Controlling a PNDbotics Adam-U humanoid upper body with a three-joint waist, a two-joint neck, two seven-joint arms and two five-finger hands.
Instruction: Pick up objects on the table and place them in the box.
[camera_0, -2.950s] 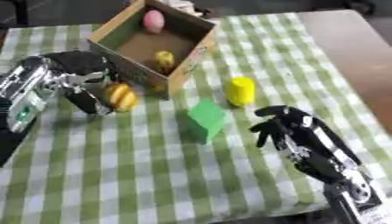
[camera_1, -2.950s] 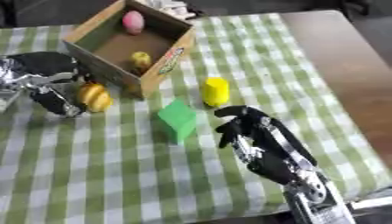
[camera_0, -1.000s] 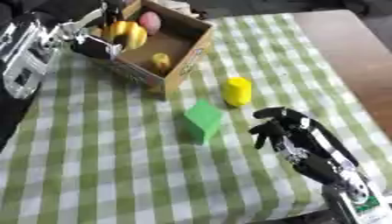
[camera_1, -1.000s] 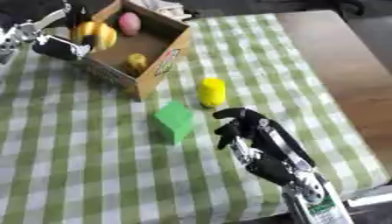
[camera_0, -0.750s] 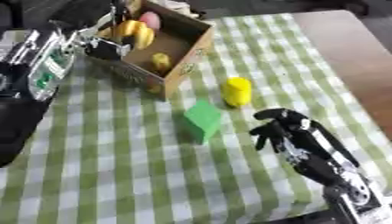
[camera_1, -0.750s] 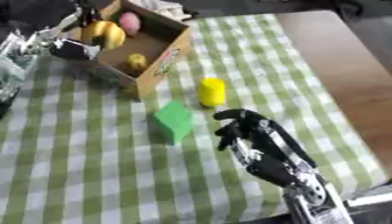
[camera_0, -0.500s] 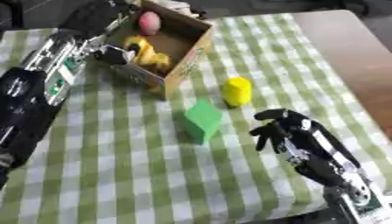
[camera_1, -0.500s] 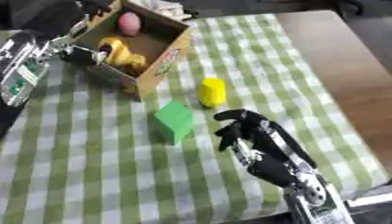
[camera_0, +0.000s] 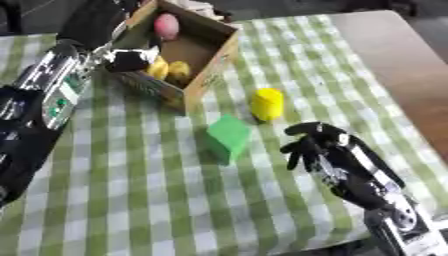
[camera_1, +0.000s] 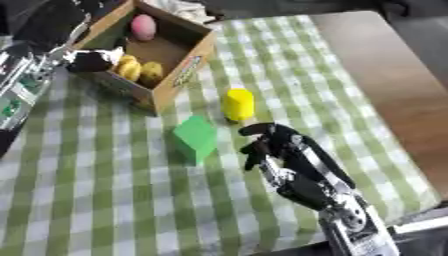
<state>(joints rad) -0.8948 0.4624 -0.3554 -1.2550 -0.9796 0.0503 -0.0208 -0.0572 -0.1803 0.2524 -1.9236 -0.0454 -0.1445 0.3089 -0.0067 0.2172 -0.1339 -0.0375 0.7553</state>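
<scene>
My left hand (camera_0: 133, 59) is at the near-left wall of the box (camera_0: 214, 62), its fingers at the rim beside a yellow-orange fruit (camera_0: 158, 67); whether the fingers are curled or straight cannot be told, nor whether they touch the fruit. The fruit lies inside the box, against the near wall, with a second yellow piece (camera_0: 178, 71) just beside it and a pink egg-shaped object (camera_0: 166, 26) at the far end of the box floor.

My left arm (camera_0: 52, 95) runs from the lower left edge up to the box, lying over the green-and-white checked cloth (camera_0: 140, 190).

Two objects are on the cloth outside the box: a yellow cylinder (camera_0: 267, 104), upright, near the box's near-right corner, and a green block (camera_0: 229, 137) just in front of and to the left of the cylinder, apart from it.

My right hand (camera_0: 317, 148) is over the cloth to the right of the block, its fingers spread and slightly bent, holding nothing. It touches neither block nor cylinder. The bare brown tabletop (camera_0: 402, 65) shows past the cloth's right edge.
</scene>
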